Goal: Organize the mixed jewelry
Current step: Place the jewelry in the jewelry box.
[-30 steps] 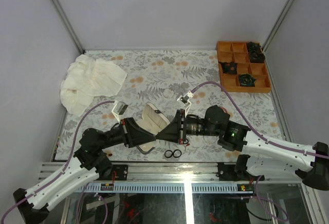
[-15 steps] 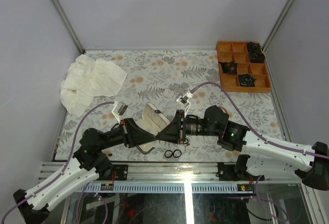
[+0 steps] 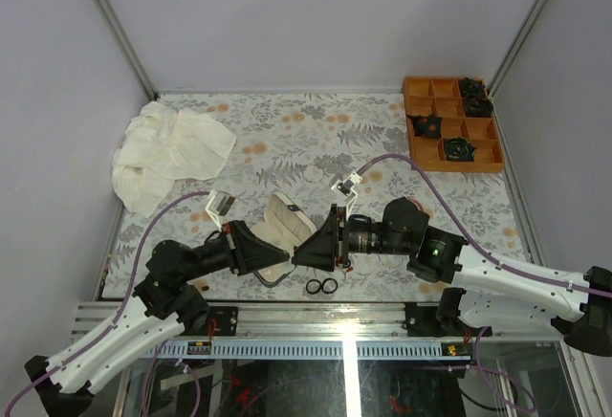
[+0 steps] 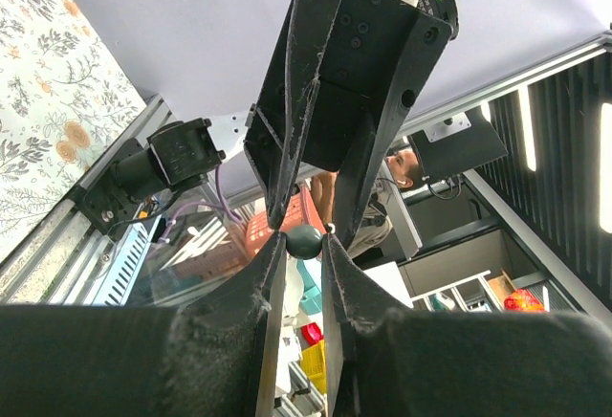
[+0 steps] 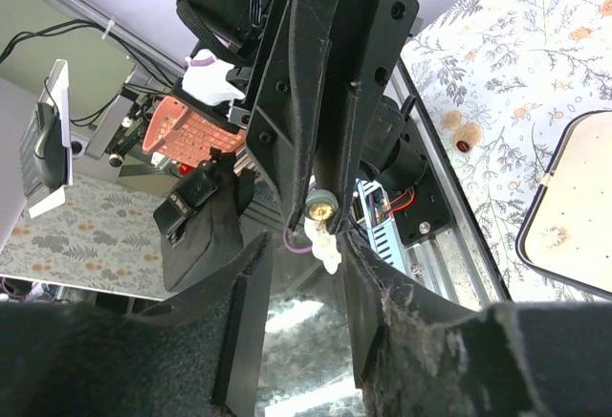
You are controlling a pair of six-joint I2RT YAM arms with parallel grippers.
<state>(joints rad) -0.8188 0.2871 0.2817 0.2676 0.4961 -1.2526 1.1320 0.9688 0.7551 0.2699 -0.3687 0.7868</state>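
Note:
My two grippers meet tip to tip high above the table's near edge. The left gripper [image 3: 287,262] [image 4: 304,241] is shut on a small dark green round stud [image 4: 304,239] at its very fingertips. From the right wrist view the stud [image 5: 320,208] shows a gold centre, with a white bit hanging under it. The right gripper [image 3: 298,254] [image 5: 306,245] stands open, its fingers to either side of the stud and apart from it. Two small black rings [image 3: 321,287] lie on the table just in front of the grippers.
The open cream-lined case [image 3: 284,218] [image 5: 574,207] lies behind the grippers' tips. An orange compartment tray [image 3: 451,120] holding dark pieces stands at the back right. A crumpled white cloth [image 3: 167,149] lies at the back left. The metal rail runs along the near edge.
The right gripper's jaws have opened away from the stud, which stays in the left gripper. Both arms have barely shifted.

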